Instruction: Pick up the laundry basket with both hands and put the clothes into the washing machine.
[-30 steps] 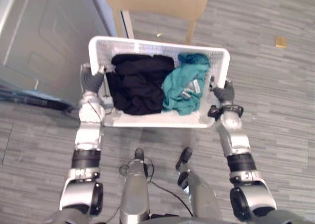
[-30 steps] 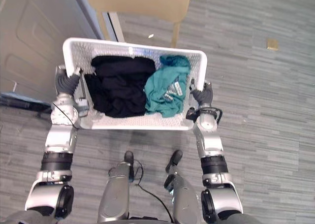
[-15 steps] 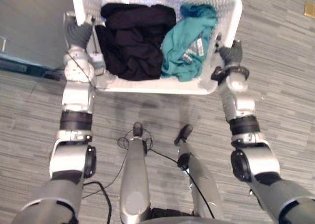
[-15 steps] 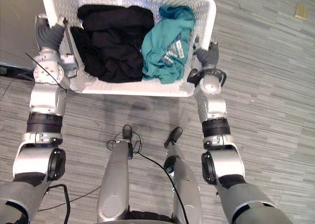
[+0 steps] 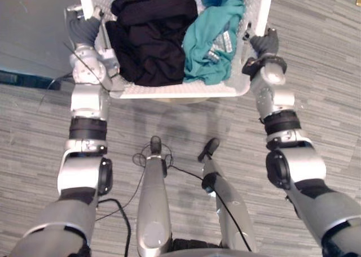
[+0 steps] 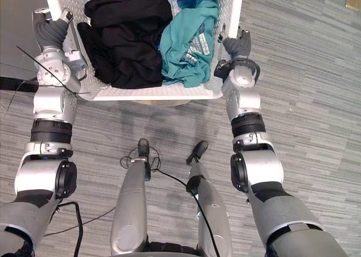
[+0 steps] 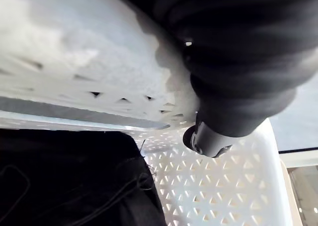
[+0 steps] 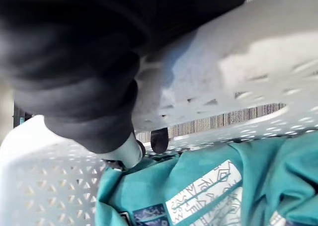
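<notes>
A white perforated laundry basket [image 5: 180, 90] rests on a chair between my two hands. Inside it a heap of black clothes [image 5: 149, 36] lies on the left and a teal garment [image 5: 211, 42] on the right. My left hand [image 5: 84, 28] is opening at the basket's left end, my right hand [image 5: 264, 42] at its right end. In the left wrist view a finger [image 7: 208, 136] hooks over the basket wall [image 7: 223, 186] beside the black clothes [image 7: 64, 176]. In the right wrist view the rim [image 8: 223, 72] runs under my hand, with the teal garment [image 8: 208, 186] below.
A grey door panel [image 5: 34, 31] with a dark strip [image 5: 22, 79] at its foot stands at the left. Grey plank floor [image 5: 327, 99] spreads to the right and in front. A small tan object [image 6: 352, 0] lies on the floor at the far right.
The whole picture has shifted, so the camera moved; the chair is now under the basket. The basket sits higher in the picture and both hands are opening to let go.
</notes>
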Robot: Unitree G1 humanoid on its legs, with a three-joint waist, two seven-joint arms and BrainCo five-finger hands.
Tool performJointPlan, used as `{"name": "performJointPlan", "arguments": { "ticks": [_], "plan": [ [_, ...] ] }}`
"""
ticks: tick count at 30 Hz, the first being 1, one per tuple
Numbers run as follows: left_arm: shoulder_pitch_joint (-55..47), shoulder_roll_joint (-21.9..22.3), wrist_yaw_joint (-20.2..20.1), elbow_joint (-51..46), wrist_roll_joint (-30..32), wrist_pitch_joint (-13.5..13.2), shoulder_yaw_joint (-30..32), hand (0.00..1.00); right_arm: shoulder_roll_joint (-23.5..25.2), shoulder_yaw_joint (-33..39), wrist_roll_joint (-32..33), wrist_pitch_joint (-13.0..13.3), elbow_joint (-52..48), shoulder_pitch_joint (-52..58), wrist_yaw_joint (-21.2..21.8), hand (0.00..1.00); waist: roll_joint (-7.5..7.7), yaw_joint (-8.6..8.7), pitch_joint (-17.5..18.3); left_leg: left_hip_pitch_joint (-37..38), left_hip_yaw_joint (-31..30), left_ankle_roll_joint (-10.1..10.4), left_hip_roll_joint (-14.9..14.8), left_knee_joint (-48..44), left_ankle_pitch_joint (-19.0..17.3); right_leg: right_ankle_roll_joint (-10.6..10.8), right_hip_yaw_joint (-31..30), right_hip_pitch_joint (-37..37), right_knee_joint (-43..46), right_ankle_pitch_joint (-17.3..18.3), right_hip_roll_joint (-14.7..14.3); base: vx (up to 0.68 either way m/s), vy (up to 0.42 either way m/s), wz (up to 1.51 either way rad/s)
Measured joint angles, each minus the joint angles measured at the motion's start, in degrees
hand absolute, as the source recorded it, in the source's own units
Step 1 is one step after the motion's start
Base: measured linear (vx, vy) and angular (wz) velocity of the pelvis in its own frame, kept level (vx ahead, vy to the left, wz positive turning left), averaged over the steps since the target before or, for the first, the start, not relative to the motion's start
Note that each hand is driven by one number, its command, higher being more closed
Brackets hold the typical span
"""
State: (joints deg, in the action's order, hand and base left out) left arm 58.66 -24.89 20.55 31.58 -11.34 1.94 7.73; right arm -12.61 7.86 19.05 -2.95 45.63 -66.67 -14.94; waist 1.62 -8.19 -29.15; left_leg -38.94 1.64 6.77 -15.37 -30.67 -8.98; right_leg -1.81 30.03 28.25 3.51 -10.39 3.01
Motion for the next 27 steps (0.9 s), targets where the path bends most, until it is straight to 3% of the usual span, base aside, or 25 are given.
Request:
{"name": "performJointPlan", "arguments": {
  "ticks": [6,12,18,23,27],
  "plan": [
    [5.02,0.04,2.3,2.74,-2.09,-0.1,2.05,0.0,-0.15,-2.16,1.24,-0.3,3.44,-1.14,0.1,0.0,0.0,0.52,0.0,1.31,0.19,0.74,-0.08,2.09,1.5,-0.34,0.17,-0.34,-0.23,-1.3,-0.06,0.01,0.007,0.0],
    [6.53,-0.18,1.94,2.64,-6.07,-3.12,1.84,0.0,0.91,-3.97,3.79,-0.77,3.03,-1.68,1.07,0.0,0.03,1.07,0.02,3.26,0.64,0.85,-0.41,2.85,1.62,-0.37,-0.24,-2.5,-2.21,-1.41,-0.82,0.0,0.003,0.0],
    [6.45,-3.51,1.48,1.91,-7.13,-3.45,1.87,0.0,0.53,-3.76,5.46,-0.67,-1.7,-0.72,1.3,0.0,0.07,1.15,0.04,4.23,1.49,1.39,-0.97,3.69,2.13,-0.35,-0.41,-3.15,-3.47,-1.4,-1.47,-0.01,0.005,-0.05],
    [0.02,-8.66,-3.42,-3.4,-7.23,-3.4,2.17,0.0,-3.36,-2.97,6.25,0.14,-16.34,9.31,1.93,0.0,0.21,1.01,0.12,7.51,2.44,1.41,-2.03,3.75,2.09,0.94,-1.03,-5.21,-1.71,-0.44,-1.85,0.03,0.032,-0.07],
    [-15.84,-9.03,-3.81,-17.99,-6.94,-3.51,10.19,0.0,-5.98,2.42,6.13,1.36,-34.0,28.74,2.78,0.0,0.22,1.16,0.13,11.38,3.26,1.52,-1.75,4.01,1.86,-0.53,-0.84,-6.56,4.04,3.71,0.01,0.04,0.05,0.04]
  ]
}}
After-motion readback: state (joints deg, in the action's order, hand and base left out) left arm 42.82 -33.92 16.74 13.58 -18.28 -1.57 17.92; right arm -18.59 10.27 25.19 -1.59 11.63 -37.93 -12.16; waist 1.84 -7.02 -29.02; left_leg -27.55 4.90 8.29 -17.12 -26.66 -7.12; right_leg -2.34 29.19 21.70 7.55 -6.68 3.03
